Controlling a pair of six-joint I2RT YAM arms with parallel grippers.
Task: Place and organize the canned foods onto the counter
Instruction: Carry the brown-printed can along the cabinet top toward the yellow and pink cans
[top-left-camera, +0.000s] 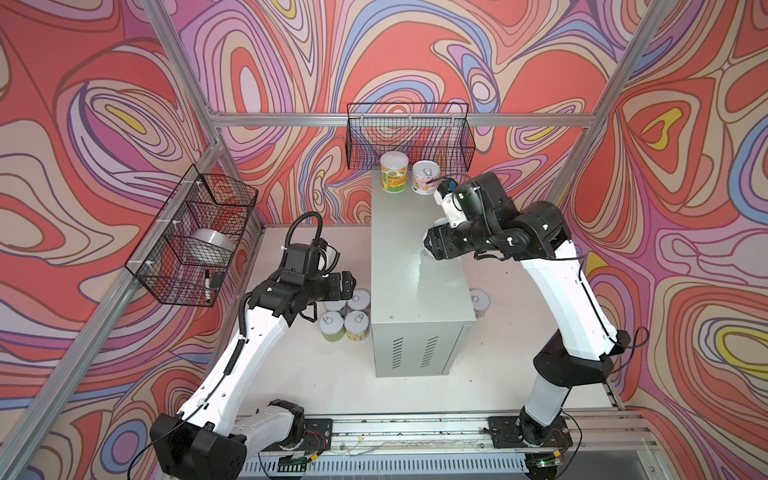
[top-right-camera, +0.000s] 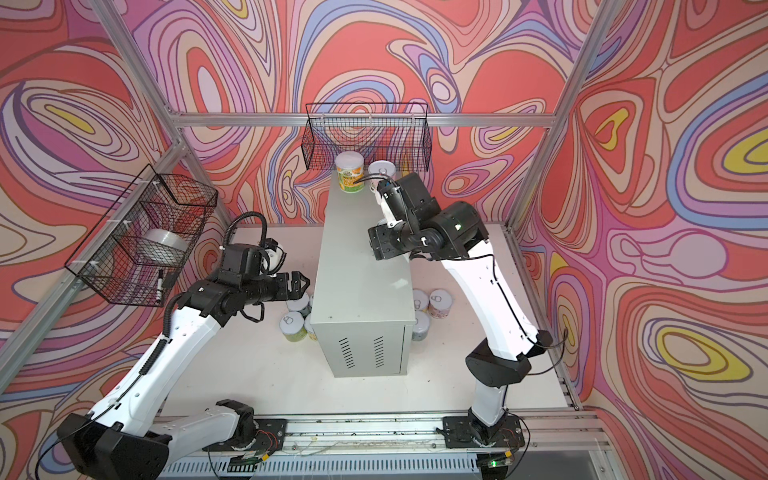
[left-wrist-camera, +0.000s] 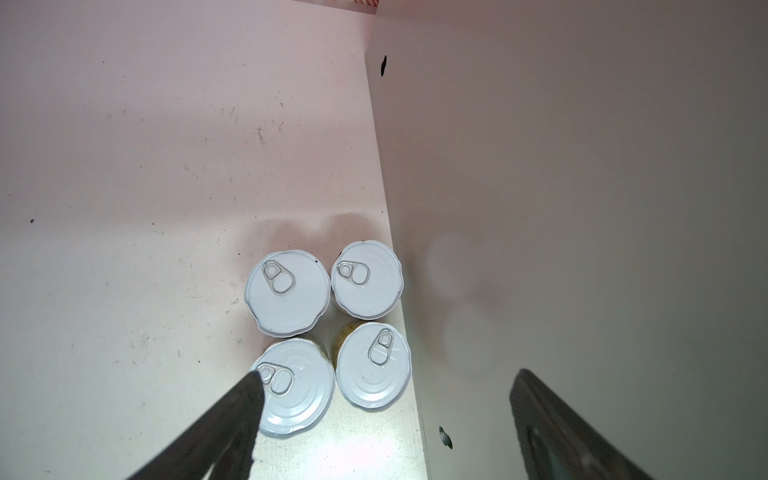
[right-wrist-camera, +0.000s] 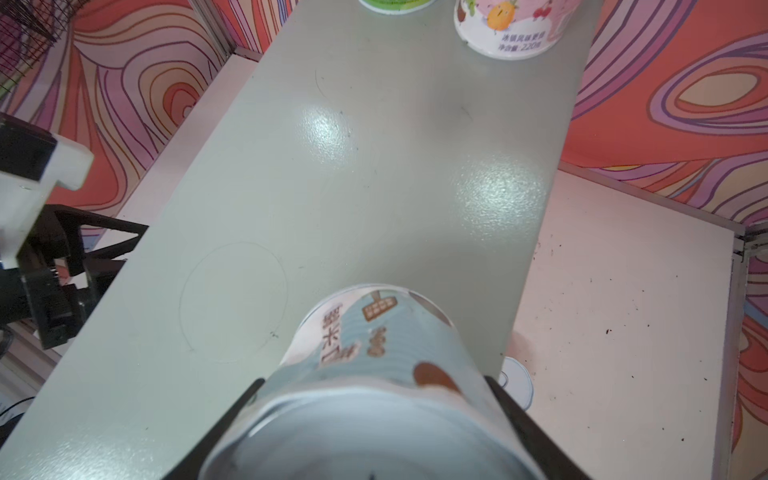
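Observation:
My right gripper (right-wrist-camera: 374, 384) is shut on a pale blue can (right-wrist-camera: 374, 345) and holds it over the middle of the counter's (right-wrist-camera: 374, 166) glossy grey top (top-left-camera: 415, 291). A yellow-green can (top-left-camera: 393, 172) and a pink can (top-left-camera: 424, 176) stand at the counter's far end. My left gripper (left-wrist-camera: 388, 384) hangs open, with nothing between its fingers, above several cans (left-wrist-camera: 286, 291) grouped upright on the white table against the counter's left side (top-left-camera: 345, 316). Three more cans (top-right-camera: 441, 303) stand on the table right of the counter.
A black wire basket (top-left-camera: 409, 137) hangs on the back wall just behind the counter's far end. Another wire basket (top-left-camera: 195, 237) on the left wall holds a silver roll (top-left-camera: 212, 245) and a marker (top-left-camera: 206, 284). White tabletop (top-left-camera: 311, 374) lies in front.

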